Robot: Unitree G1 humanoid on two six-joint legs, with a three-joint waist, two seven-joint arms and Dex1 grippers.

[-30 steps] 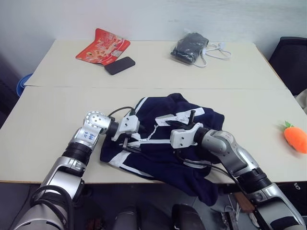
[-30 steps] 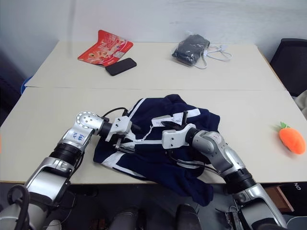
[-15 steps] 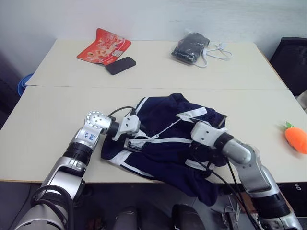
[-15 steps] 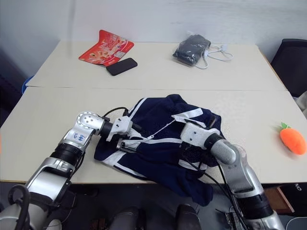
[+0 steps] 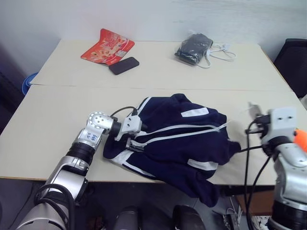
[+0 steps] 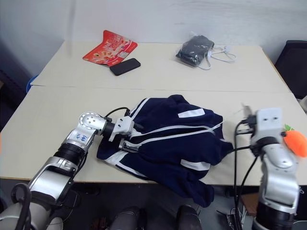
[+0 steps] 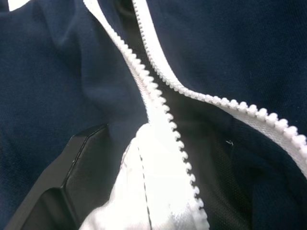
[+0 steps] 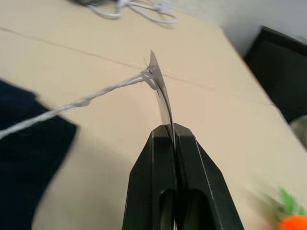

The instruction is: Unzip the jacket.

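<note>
Your table [image 5: 57, 103] spans the head view, and the jacket [image 5: 172, 143] lies crumpled at its near edge around six o'clock from the table's centre, navy with white stripes, one dark fold spilling over the front edge. You can see the white zipper line [image 5: 182, 132] running across it from the left gripper toward three o'clock, and in the left wrist view the two rows of teeth [image 7: 158, 103] stand parted with dark lining between them. Your left gripper [image 5: 130, 139] sits at the jacket's nine o'clock end with its jaws spread wide, one black finger [image 7: 72, 177] pressed against the navy cloth beside a white fabric edge. Your right gripper [image 8: 170, 129] is off at the jacket's three o'clock, over bare table; its jaws are clenched on a thin white paper tag [image 8: 160, 91], and a pale string [image 8: 86, 100] runs taut from that tag back to the jacket. Toward twelve o'clock on the far half of the table you have a black bundle with a white cable [image 5: 194, 47], a red packet [image 5: 108, 46], and a dark phone [image 5: 123, 65] just beside it. An orange plush toy [image 6: 295, 142] sits near the right gripper.
</note>
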